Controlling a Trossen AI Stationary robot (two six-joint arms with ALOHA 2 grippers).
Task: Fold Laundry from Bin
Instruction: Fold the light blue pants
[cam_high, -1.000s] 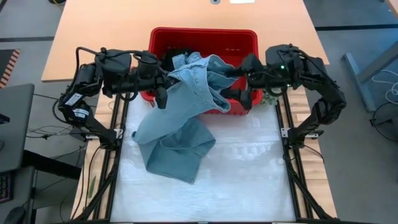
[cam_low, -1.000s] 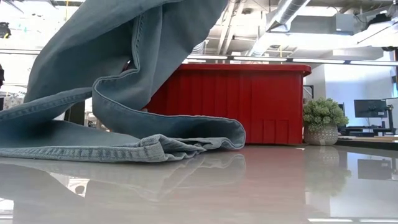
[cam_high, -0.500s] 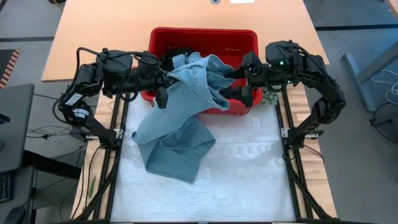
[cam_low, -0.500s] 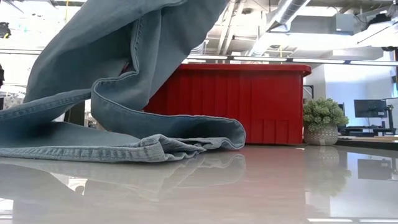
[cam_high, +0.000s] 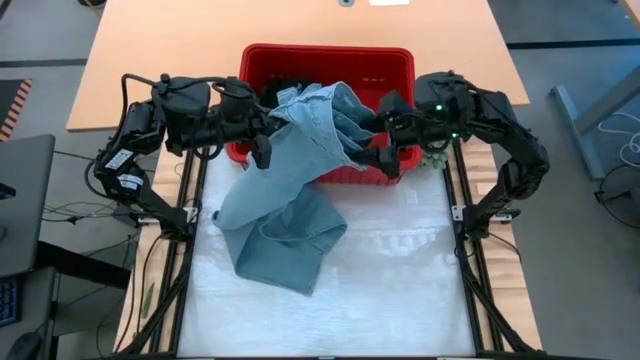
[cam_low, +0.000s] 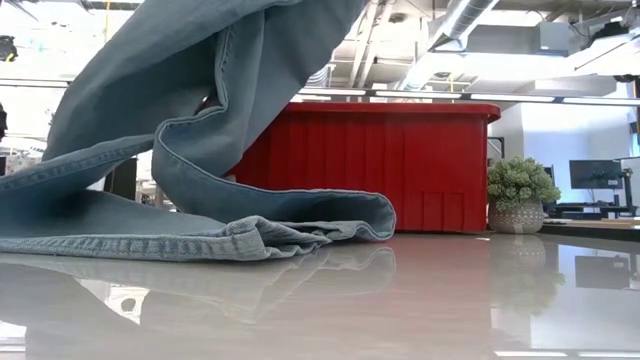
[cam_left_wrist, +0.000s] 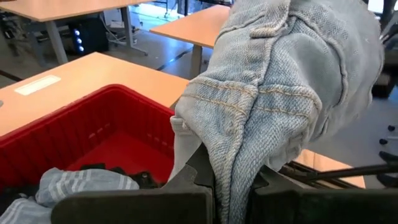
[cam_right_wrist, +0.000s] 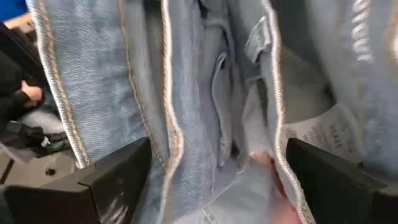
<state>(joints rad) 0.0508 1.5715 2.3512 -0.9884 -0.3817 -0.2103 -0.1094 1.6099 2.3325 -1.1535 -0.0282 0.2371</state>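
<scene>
Presently the left pincer (cam_high: 272, 125) is clenched on the waistband end of the light denim jeans (cam_high: 290, 200), holding them up above the near-left part of the red bin (cam_high: 330, 55); the left wrist view shows the denim (cam_left_wrist: 280, 106) pinched tight between its dark fingers (cam_left_wrist: 193, 180). From there the jeans hang down over the bin's near rim and trail onto the white table (cam_high: 400, 280), the legs lying crumpled toward seven o'clock of the bin. In the low view the fabric (cam_low: 200, 150) drapes down from above and its hem rests flat on the glossy table (cam_low: 400, 300), in front of the bin (cam_low: 400, 165).

At three o'clock of the lifted bundle, the right pincer (cam_high: 385, 135) stands spread wide, its fingers (cam_right_wrist: 118, 180) on either side of the hanging denim folds (cam_right_wrist: 205, 99) without closing on them. Inside the bin, a striped garment (cam_left_wrist: 81, 183) and dark clothing (cam_high: 285, 85) remain. A small potted plant (cam_low: 518, 195) stands just beside the bin's right end.
</scene>
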